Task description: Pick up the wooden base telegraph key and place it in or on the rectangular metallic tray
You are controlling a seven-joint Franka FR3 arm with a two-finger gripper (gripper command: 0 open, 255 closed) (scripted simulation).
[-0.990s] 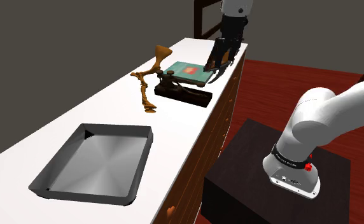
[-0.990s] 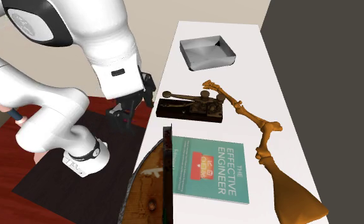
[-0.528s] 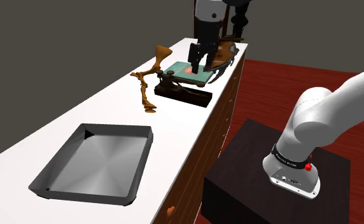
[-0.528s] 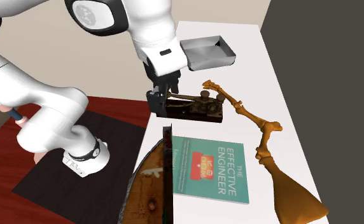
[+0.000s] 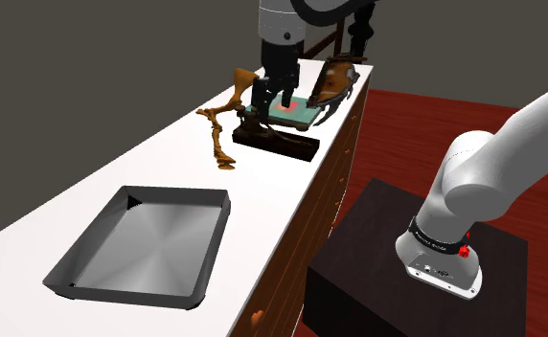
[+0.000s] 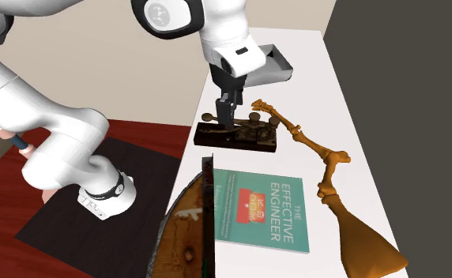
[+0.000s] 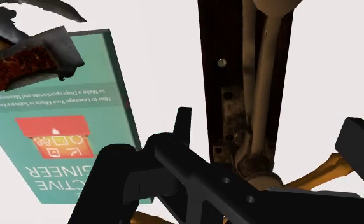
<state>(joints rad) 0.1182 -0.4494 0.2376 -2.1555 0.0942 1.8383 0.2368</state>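
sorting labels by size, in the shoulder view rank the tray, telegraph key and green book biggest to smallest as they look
1. Grey tray: clearly largest, though also nearest the camera.
2. Telegraph key.
3. Green book: looks smallest, but it is partly hidden and farther away, so its place below the key is unsure.

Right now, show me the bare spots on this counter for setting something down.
Bare: the white counter stretch between the tray and the telegraph key. Inside the tray is free too. Crowded: past that, where key, orange bone and teal book cluster.
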